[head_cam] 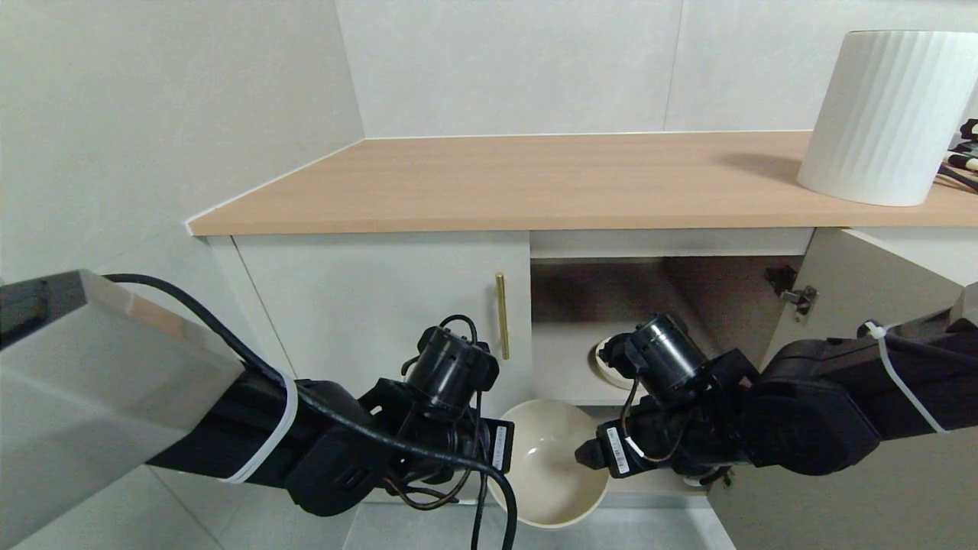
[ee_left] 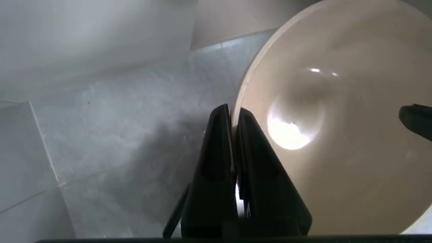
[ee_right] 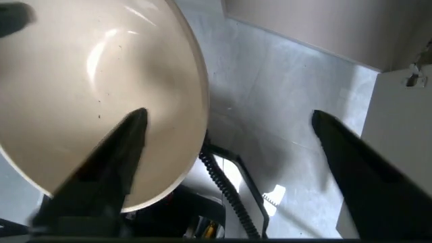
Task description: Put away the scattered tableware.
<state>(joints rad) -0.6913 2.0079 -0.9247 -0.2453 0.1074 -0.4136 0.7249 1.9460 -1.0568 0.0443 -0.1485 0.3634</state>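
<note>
A cream bowl [head_cam: 546, 466] hangs low in front of the cabinet, above the grey floor. My left gripper [head_cam: 500, 451] is shut on its left rim; in the left wrist view the fingers [ee_left: 223, 155] pinch the bowl's edge [ee_left: 337, 115]. My right gripper [head_cam: 592, 454] is at the bowl's right side, open. In the right wrist view one finger [ee_right: 118, 155] lies over the inside of the bowl [ee_right: 88, 74] and the other stands outside it, with the rim between them. Another pale dish [head_cam: 602, 365] sits on the shelf inside the open cabinet.
The cabinet's right door [head_cam: 848, 305] stands open; the left door [head_cam: 382, 305] with a gold handle [head_cam: 501, 315] is shut. A white ribbed container [head_cam: 886, 114] stands on the wooden counter [head_cam: 535, 183] at the right. A tiled wall closes off the left.
</note>
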